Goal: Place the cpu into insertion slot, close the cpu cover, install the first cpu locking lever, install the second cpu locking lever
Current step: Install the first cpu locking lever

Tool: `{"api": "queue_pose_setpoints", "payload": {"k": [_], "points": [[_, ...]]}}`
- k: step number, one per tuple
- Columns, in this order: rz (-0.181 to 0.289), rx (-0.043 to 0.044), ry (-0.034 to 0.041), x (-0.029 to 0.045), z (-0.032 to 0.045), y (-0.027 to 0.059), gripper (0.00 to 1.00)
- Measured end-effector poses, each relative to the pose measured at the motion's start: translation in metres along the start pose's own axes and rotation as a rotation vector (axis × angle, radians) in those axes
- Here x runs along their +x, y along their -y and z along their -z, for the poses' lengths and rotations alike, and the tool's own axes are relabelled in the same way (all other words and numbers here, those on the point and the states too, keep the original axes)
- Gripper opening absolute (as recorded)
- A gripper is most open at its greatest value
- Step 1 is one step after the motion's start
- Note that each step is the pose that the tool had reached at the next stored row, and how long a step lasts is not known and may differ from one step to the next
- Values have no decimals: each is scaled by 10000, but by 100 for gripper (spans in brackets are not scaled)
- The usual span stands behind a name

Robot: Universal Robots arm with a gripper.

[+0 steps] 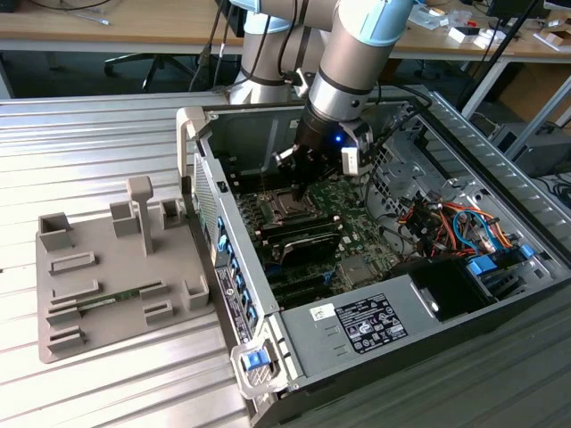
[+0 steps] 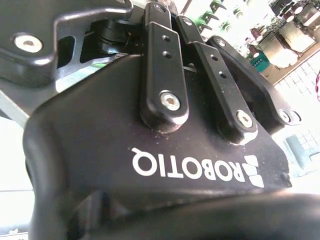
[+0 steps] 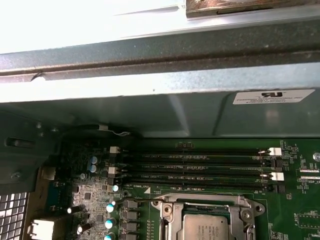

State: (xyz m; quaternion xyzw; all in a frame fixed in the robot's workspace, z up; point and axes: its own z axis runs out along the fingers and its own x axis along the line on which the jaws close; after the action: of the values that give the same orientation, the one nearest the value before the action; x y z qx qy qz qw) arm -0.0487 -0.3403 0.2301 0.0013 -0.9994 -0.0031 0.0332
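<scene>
CPU seated in insertion slot on green motherboard, silver top showing through square hole of cpu cover, cover lying flat over it. Beyond, long black memory slots in a row, then grey chassis wall. In exterior view, gripper hanging inside open computer case, tip just above cpu socket; jaws: cannot tell whether apart or together. Grey fixture tray on metal table, toward exterior view's left, right beside case
</scene>
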Motion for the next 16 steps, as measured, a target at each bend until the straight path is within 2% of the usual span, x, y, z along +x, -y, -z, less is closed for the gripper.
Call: {"api": "queue_pose_setpoints", "payload": {"k": [16], "points": [[304, 19, -2, 0, 0, 0, 10]]}}
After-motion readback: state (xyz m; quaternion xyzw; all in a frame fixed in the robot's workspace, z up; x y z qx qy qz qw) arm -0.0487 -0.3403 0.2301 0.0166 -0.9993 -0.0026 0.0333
